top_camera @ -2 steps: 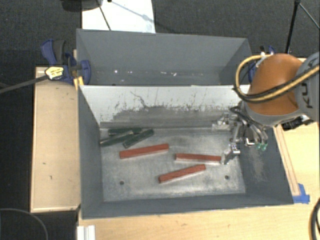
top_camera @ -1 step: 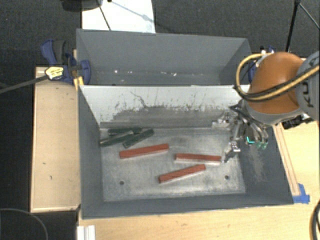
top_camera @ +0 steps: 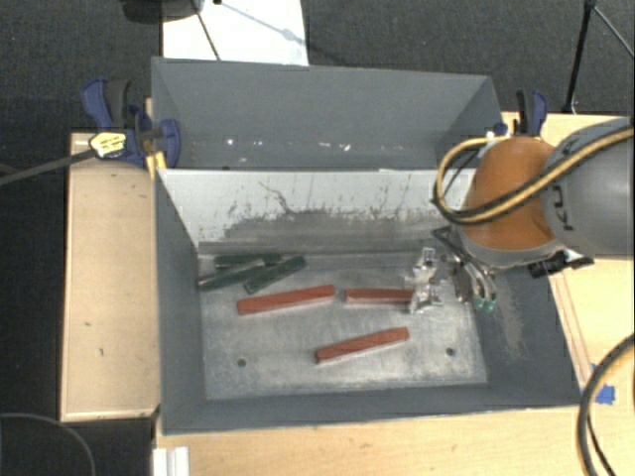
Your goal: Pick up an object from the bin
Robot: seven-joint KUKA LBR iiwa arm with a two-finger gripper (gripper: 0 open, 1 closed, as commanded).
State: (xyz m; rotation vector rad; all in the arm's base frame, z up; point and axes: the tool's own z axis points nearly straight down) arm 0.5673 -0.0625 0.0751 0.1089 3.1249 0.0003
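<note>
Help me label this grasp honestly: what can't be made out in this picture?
1. Camera view: the right end of the middle red-brown stick is hidden by the hand; contact can't be judged.
2. Camera view: the right back corner of the bin is covered by the arm's orange cover.
3. Camera view: the dark green sticks overlap; their count is unclear.

A single camera hangs above the grey metal bin [top_camera: 327,117] and looks down on it at a slant from the 6 o'clock side. The far wall at 12 o'clock therefore turns its inner face to the lens, while the near wall at 6 o'clock shows little but its rim. The camera stands far enough back to take in the whole bin with a margin of surroundings on every side, and the robot arm [top_camera: 585,196] enters from 3 o'clock.
</note>
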